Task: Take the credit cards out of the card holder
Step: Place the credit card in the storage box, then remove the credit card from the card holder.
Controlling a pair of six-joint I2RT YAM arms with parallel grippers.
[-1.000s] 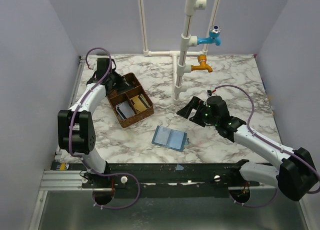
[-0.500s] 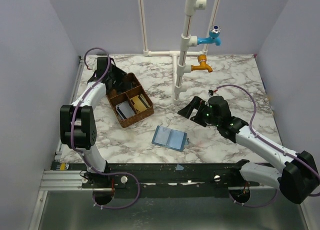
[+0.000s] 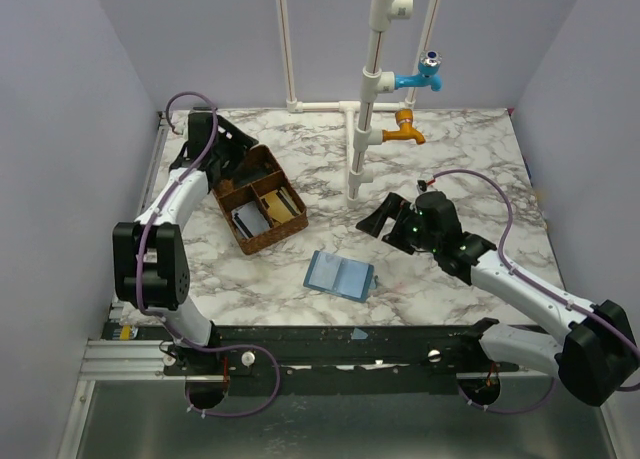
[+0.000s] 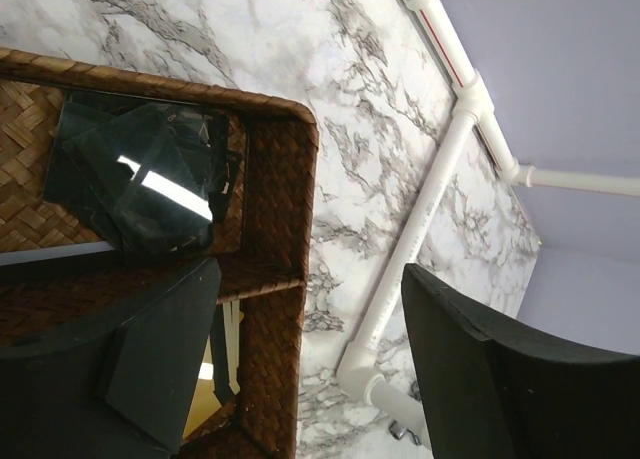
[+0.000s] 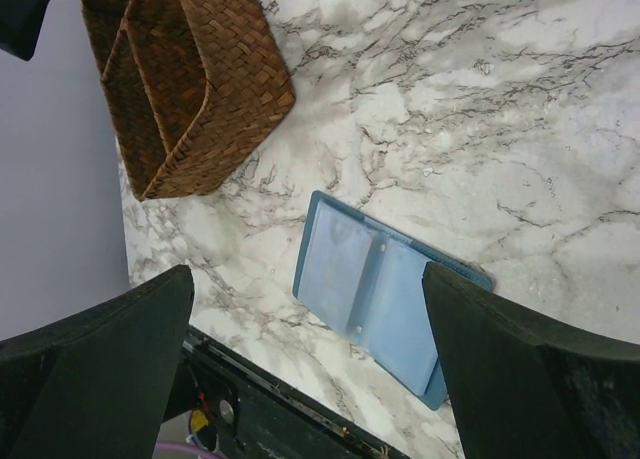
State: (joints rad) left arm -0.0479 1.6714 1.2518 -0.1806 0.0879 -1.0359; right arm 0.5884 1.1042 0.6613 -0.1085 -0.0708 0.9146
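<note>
left gripper (image 4: 310, 364) has just sprung open over the brown tray (image 4: 285, 179) — credit cards (image 4: 140, 179) lie freed beneath it. card holder (image 5: 385, 294) lies open below the wide-open, empty right gripper (image 5: 310, 354) — likely the next pick.

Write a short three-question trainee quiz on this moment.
1. True or false: the blue card holder lies open on the marble table.
2. The left fingers hover over: A) the wicker tray; B) the card holder; C) bare tabletop.
3. Fill in: the right fingers are spread wide and hold ____.
Key: 1 true; 2 A; 3 nothing.
</note>
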